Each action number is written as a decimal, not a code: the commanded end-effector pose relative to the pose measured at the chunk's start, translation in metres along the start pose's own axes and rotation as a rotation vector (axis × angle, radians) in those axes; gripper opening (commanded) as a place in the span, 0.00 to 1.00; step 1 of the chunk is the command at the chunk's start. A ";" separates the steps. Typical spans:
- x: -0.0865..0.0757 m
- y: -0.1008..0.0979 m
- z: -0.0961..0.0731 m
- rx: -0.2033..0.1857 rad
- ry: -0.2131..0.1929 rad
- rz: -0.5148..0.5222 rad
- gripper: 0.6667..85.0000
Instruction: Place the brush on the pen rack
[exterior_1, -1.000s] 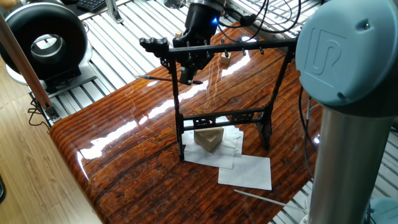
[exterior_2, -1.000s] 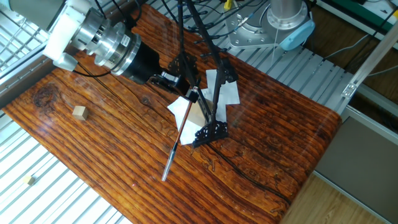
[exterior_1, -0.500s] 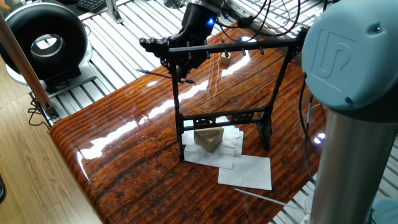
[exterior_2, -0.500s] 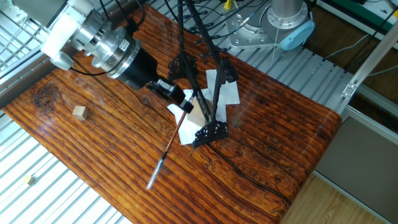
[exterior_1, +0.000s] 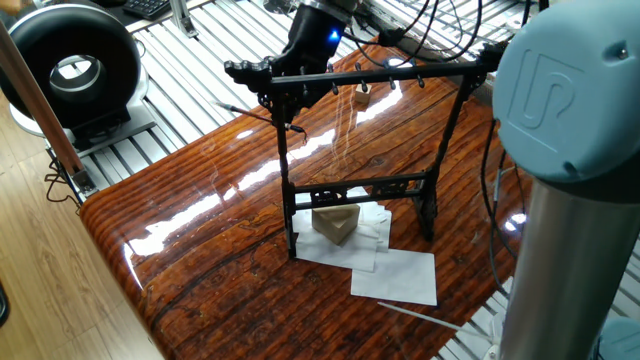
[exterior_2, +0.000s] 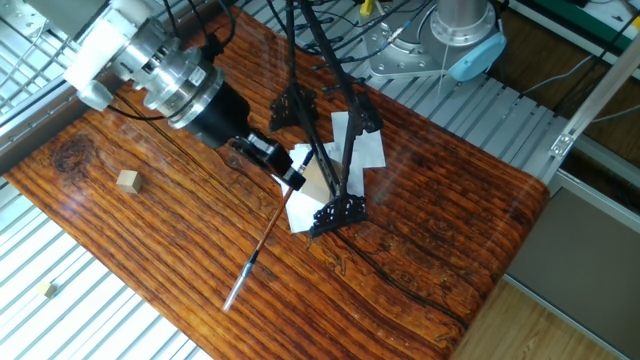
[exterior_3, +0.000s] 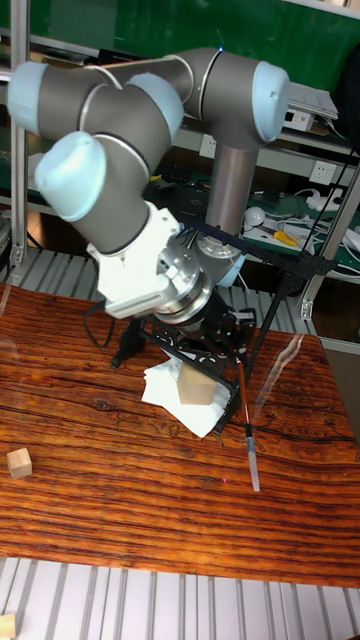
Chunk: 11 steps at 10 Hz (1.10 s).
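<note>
The pen rack (exterior_1: 372, 73) is a tall black frame standing mid-table on white paper, also seen at rack (exterior_2: 338, 206) and rack (exterior_3: 271, 246). My gripper (exterior_2: 288, 180) is shut on the upper end of the brush (exterior_2: 262, 238), a thin dark shaft with a pale lower end. The brush hangs slanted below the fingers, above the tabletop. In one fixed view the gripper (exterior_1: 283, 112) sits at the rack's left upright, just under the crossbar, and the brush (exterior_1: 245, 110) pokes out left. From the tall fixed view the gripper (exterior_3: 238, 362) is in front of the rack with the brush (exterior_3: 244, 420) pointing down.
A tan block (exterior_1: 335, 222) and white paper sheets (exterior_1: 398, 275) lie under the rack. A small wooden cube (exterior_2: 126, 180) sits on the table's far side, another cube (exterior_2: 48, 290) off the table on the slats. A black round device (exterior_1: 75, 65) stands beyond the table's left corner.
My gripper has moved away from the rack with the brush still held. The brush has swung down and left in the other fixed view.
</note>
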<state>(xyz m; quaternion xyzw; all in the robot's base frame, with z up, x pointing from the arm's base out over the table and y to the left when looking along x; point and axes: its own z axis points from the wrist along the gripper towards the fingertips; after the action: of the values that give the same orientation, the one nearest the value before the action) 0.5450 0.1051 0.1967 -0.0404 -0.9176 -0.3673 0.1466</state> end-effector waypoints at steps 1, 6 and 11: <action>-0.004 -0.005 -0.028 -0.038 0.049 -0.024 0.00; 0.001 0.027 -0.050 -0.185 0.100 0.046 0.00; 0.000 0.044 -0.053 -0.253 0.104 0.087 0.00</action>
<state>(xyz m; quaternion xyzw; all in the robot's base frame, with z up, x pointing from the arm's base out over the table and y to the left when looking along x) 0.5614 0.0942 0.2490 -0.0681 -0.8669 -0.4511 0.2012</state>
